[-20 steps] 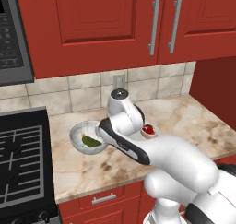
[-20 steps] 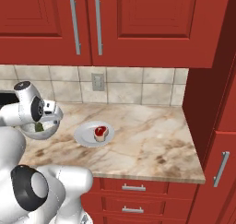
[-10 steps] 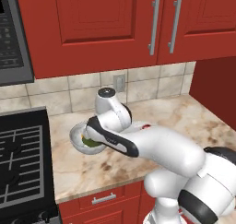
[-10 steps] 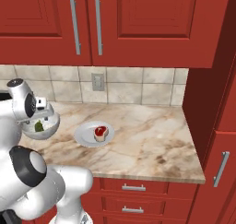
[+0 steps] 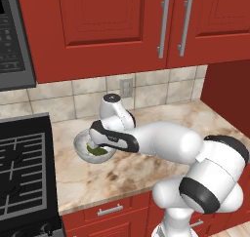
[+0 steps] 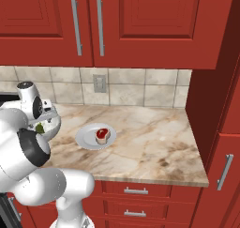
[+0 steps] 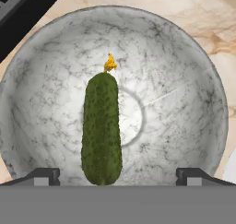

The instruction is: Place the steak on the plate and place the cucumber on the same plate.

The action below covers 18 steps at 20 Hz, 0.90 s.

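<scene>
The steak [image 6: 102,134], red with a pale rim, lies on the round white plate [image 6: 86,141] in the middle of the counter. The dark green cucumber [image 7: 101,131] lies in the deep grey speckled bowl [image 7: 184,80], its yellow-tipped end pointing away from the hand. My gripper [image 7: 117,177] hangs open right above the bowl, its fingertips [image 7: 46,176] standing wide on either side of the cucumber's near end and touching nothing. From the left base camera the gripper [image 5: 95,144] reaches down into the bowl [image 5: 79,146] over the cucumber [image 5: 99,152].
A black stove [image 5: 19,163] borders the bowl on the left, with a microwave [image 5: 12,36] above it. Red wall cabinets [image 6: 140,20] hang over the counter, and a tall red panel [image 6: 213,105] closes its right end. An outlet [image 6: 98,83] sits in the tiled backsplash.
The open hand has come down a little further over the bowl with the cucumber. The steak has stayed on the plate.
</scene>
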### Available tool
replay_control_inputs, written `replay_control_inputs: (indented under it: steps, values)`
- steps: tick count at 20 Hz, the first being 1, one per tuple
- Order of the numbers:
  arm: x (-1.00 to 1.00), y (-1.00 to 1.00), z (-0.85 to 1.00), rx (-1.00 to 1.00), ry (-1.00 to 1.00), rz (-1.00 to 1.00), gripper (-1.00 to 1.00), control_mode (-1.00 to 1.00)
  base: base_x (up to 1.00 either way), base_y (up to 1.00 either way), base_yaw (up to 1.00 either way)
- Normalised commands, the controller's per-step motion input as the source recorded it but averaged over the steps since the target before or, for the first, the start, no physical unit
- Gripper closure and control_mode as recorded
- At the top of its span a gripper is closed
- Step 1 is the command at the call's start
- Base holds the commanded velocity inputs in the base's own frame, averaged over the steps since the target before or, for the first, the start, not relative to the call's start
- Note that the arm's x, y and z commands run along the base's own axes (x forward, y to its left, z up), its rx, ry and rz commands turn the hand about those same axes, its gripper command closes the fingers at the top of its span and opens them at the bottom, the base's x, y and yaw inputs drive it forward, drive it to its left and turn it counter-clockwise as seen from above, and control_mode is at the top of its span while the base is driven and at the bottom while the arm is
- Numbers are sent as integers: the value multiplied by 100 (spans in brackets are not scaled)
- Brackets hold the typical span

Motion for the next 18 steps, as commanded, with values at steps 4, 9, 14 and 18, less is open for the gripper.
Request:
replay_control_inputs:
  steps: [4,9,14,18]
  values:
    - [13,31,-18,0,11,1,-100,-100,0,0,0]
    - [1,32,-20,0,10,0,-100,-100,0,0,0]
    - [7,10,-31,-7,7,0,-100,-100,0,0,0]
    - [13,0,-26,-9,1,0,-100,-100,0,0,0]
